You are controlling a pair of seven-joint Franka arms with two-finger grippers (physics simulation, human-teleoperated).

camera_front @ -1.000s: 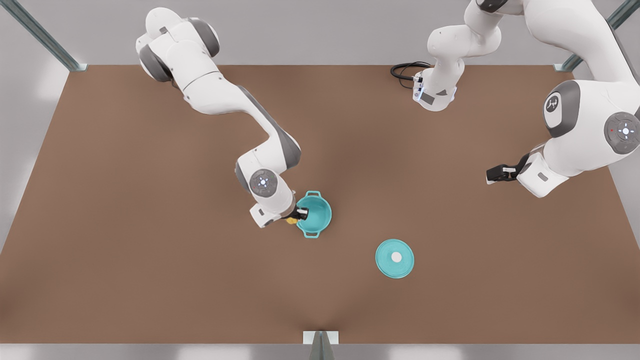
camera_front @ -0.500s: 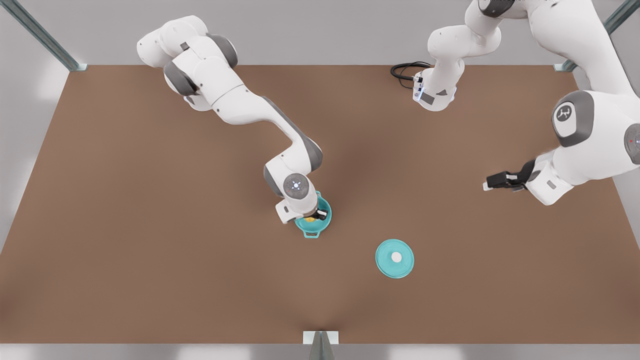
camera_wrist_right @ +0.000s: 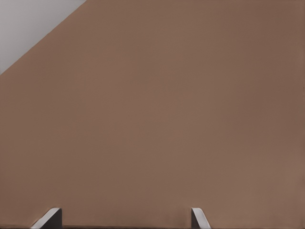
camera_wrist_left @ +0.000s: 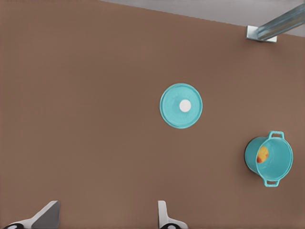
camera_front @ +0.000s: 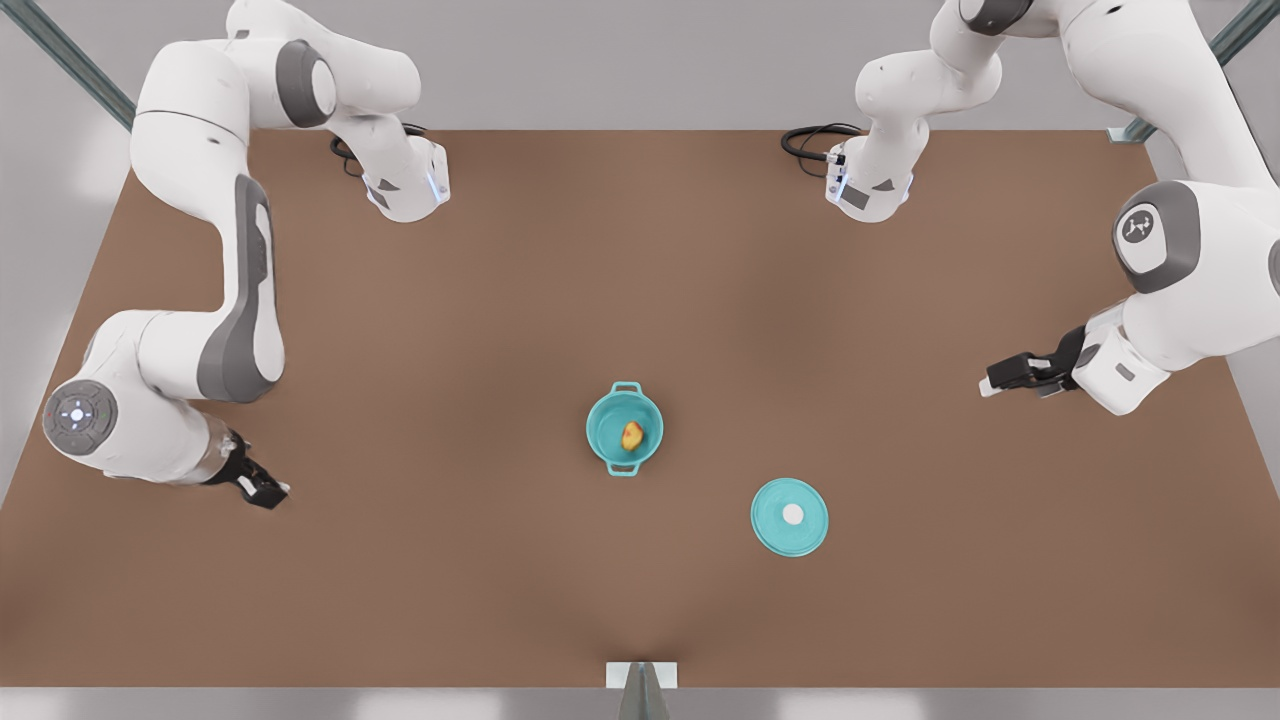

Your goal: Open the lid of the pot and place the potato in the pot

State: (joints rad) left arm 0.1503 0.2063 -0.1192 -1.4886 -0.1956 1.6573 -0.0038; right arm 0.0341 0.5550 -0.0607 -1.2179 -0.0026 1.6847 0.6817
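Front view: left gripper [camera_front: 992,384] held above table [camera_front: 420,600] at front view's right, well apart from lid [camera_front: 789,517]. Right gripper [camera_front: 270,492] held at front view's left, far from pot [camera_front: 603,432]. Potato [camera_front: 632,435] seen inside pot, between both grippers. Lid laid flat beside pot, not touching.

Left wrist view: left gripper [camera_wrist_left: 107,220] fingers spread apart, nothing held; lid [camera_wrist_left: 181,106] ahead, pot [camera_wrist_left: 275,164] with potato [camera_wrist_left: 262,155] off to side.

Right wrist view: right gripper [camera_wrist_right: 125,218] fingers spread wide, nothing held; bare table [camera_wrist_right: 157,119] beneath.

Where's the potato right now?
In the front view the potato lies inside the open pot near the table's middle, with the lid flat on the table toward that view's lower right.
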